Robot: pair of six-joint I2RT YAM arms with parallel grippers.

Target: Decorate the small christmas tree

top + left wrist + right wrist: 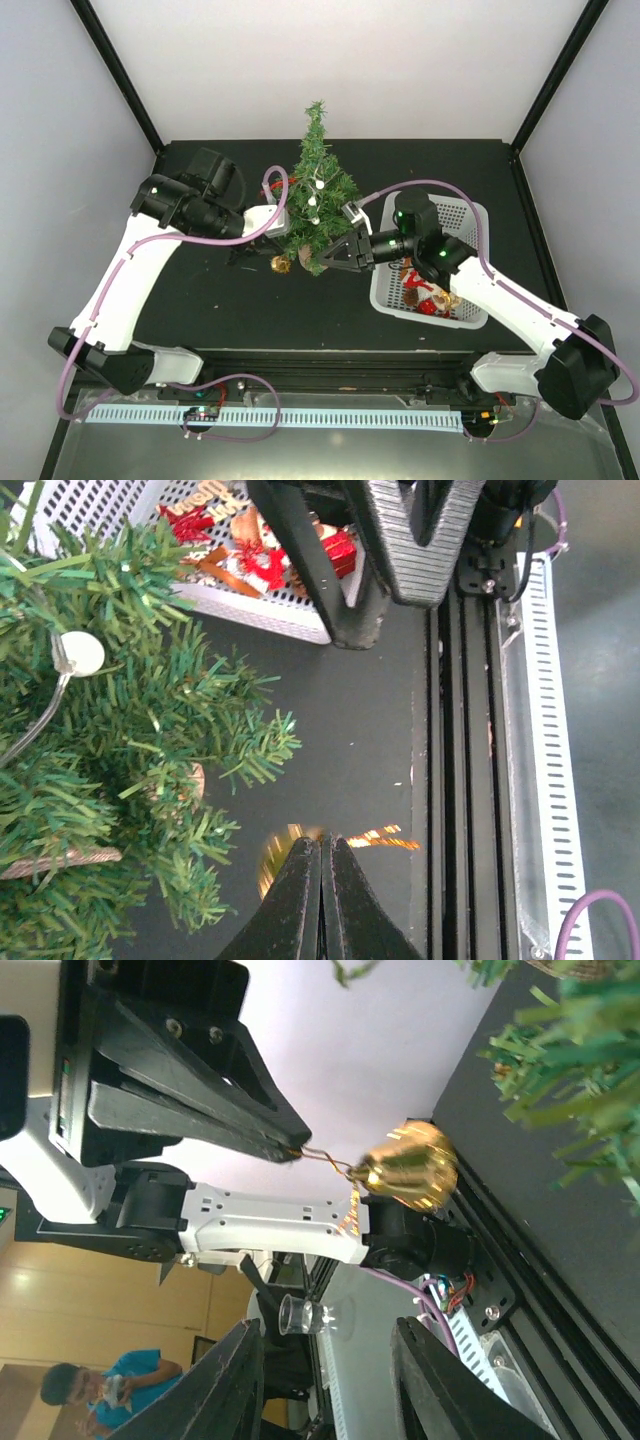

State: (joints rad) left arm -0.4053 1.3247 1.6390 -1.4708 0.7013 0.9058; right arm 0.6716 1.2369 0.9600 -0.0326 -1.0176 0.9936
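Observation:
The small christmas tree (318, 190) stands upright at the middle of the black table, with white bulbs (82, 652) strung on it. My left gripper (268, 260) is at the tree's near-left foot, shut on the thin wire loop of a gold bell ornament (410, 1168), which hangs free just below the fingertips (285, 1148). From the left wrist the bell (272, 858) is a blurred gold shape behind the shut jaws. My right gripper (328, 257) is on the tree's near-right side, facing the bell. It is open, with nothing between its fingers (240, 1380).
A white perforated basket (468, 222) with red and gold ornaments (420, 295) sits to the right of the tree, under the right arm. A slotted metal rail (555, 730) runs along the table's near edge. Black frame posts (118, 70) stand at the back corners.

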